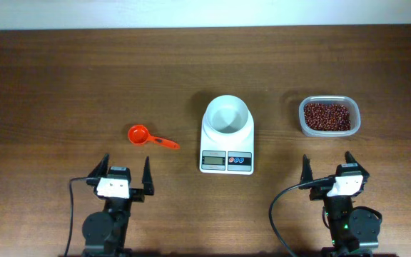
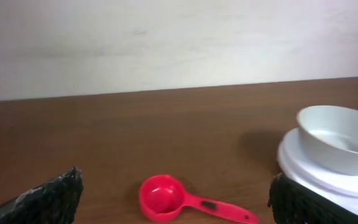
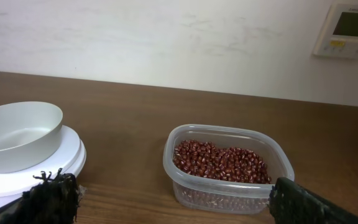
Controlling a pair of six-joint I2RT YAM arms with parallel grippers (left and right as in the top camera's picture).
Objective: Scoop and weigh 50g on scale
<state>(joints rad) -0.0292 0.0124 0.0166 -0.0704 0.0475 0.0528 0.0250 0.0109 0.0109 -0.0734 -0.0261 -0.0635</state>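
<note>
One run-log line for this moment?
left gripper: open, empty | right gripper: open, empty | scoop: on table | scale: bowl empty | beans: in tub

Scale (image 1: 226,145) at centre of table (image 1: 63,86), white bowl (image 1: 226,114) on its platform. Display (image 1: 212,160) and buttons (image 1: 240,160) face arms; digits too small to read, perhaps blank. Clear tub (image 1: 356,123) right of scale, apart from it, holds red-brown beans (image 1: 327,116). Orange-red scoop (image 1: 140,134) left of scale, flat on table, handle angled toward scale, not touching. Left gripper (image 1: 126,163) near scoop, jaws wide, holding nothing. Right gripper (image 1: 327,160) near tub, same.
</note>
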